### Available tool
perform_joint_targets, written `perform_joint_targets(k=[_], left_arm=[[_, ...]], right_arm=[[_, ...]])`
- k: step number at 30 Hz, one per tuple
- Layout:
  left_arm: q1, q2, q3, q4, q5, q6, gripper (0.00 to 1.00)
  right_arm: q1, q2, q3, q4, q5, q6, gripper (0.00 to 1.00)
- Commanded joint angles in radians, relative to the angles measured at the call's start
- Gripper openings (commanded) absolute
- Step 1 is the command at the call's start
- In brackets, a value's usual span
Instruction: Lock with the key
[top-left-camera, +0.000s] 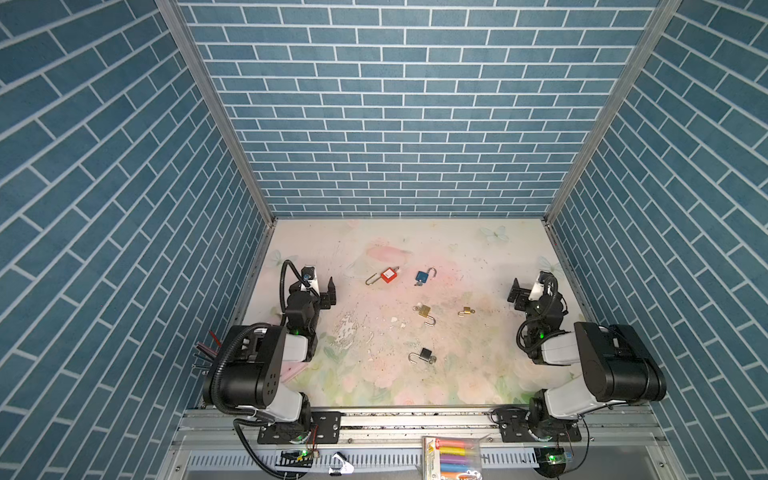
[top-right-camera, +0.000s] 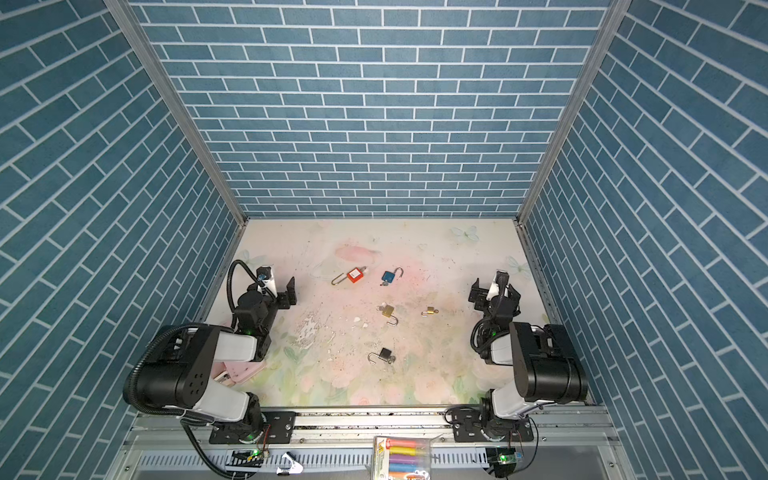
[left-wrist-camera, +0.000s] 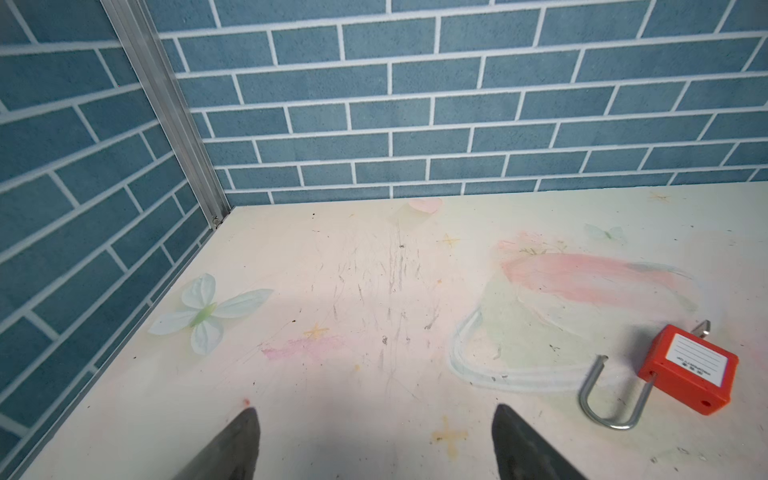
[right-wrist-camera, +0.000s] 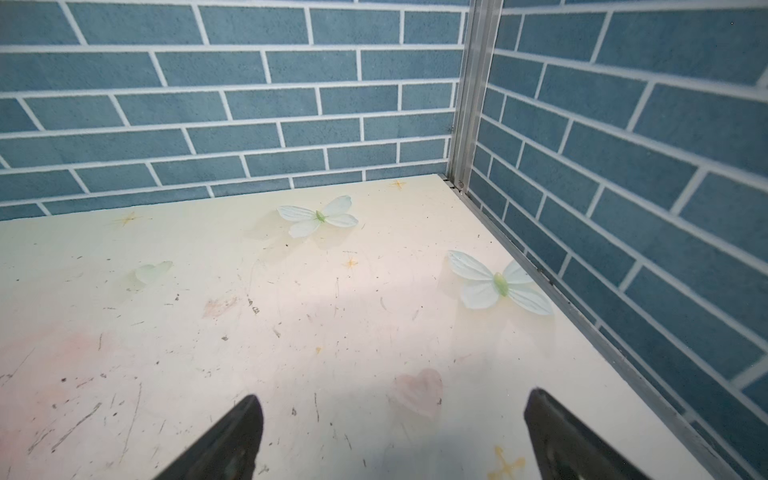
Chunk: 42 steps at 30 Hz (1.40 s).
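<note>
Left gripper (left-wrist-camera: 376, 440) and right gripper (right-wrist-camera: 392, 432) released, empty; best pin red lock (top-left-camera: 388, 275), 3 o'clock of left gripper, press shackle (left-wrist-camera: 611, 399) home, then turn key (left-wrist-camera: 702, 328).

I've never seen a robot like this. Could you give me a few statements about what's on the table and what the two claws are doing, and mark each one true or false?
1. Five padlocks lie on the table. True: a red padlock, a blue padlock, a brass padlock, a small brass padlock and a dark padlock.
2. The left gripper holds the red padlock. False: it is open and empty, and the padlock lies apart from it on the table.
3. The red padlock's shackle is open. True.
4. The right gripper is shut. False: its jaws stand wide apart, holding nothing.
</note>
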Motion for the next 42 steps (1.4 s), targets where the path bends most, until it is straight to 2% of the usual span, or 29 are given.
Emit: perform_joint_targets(k=[1, 13, 24, 26, 29, 38, 42], left_arm=[[-0.011, -0.003, -0.004, 0.025, -0.02, 0.007, 0.88], [0.005, 0.002, 0.002, 0.022, 0.007, -0.002, 0.88], [-0.003, 0.001, 0.005, 0.015, -0.01, 0.001, 0.88], [-0.02, -0.005, 0.013, -0.006, -0.046, 0.004, 0.88], [-0.02, 0.0, 0.014, 0.0, -0.046, 0.003, 0.88], [-0.009, 0.001, 0.017, -0.007, -0.032, -0.002, 0.88], [-0.012, 0.0, 0.015, -0.004, -0.039, -0.001, 0.88]], right_arm=[[-0.003, -0.004, -0.001, 0.019, -0.007, -0.006, 0.98], [-0.003, -0.004, 0.0, 0.016, -0.01, -0.005, 0.98], [-0.012, -0.006, 0.001, 0.014, -0.027, -0.003, 0.98], [-0.011, -0.003, 0.002, 0.011, -0.048, -0.01, 0.99], [-0.016, 0.002, 0.013, -0.004, -0.082, -0.017, 0.98], [-0.017, 0.0, 0.015, -0.01, -0.083, -0.017, 0.98], [-0.017, -0.003, 0.014, -0.008, -0.082, -0.017, 0.9]])
